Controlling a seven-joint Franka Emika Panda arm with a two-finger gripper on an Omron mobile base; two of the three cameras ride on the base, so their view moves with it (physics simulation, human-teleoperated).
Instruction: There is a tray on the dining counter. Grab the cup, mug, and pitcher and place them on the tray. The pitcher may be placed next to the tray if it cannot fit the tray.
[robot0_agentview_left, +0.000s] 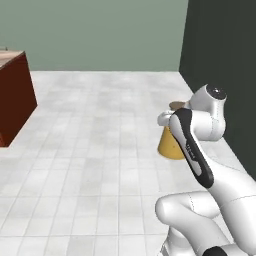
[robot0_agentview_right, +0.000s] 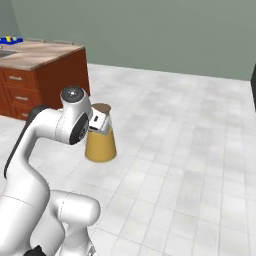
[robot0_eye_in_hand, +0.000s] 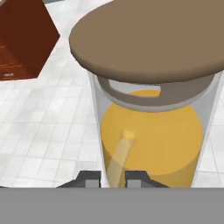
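Gripper (robot0_eye_in_hand: 113, 179) clamped on pitcher (robot0_agentview_right: 100, 142) handle, just under its brown lid (robot0_eye_in_hand: 148, 37). Pitcher held above tiled floor (robot0_agentview_left: 90, 150), away from counter (robot0_agentview_right: 42, 55); tray (robot0_agentview_right: 10, 39) on counter's far end.

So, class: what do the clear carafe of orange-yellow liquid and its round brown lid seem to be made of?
Clear carafe: probably glass, smooth and see-through, since the liquid shows through its wall. Round brown lid: perhaps cork or wood, matte and opaque; the rendering leaves that open.

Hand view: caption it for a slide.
Gripper shut on the pitcher, brown lid above orange liquid, over the tiled floor.
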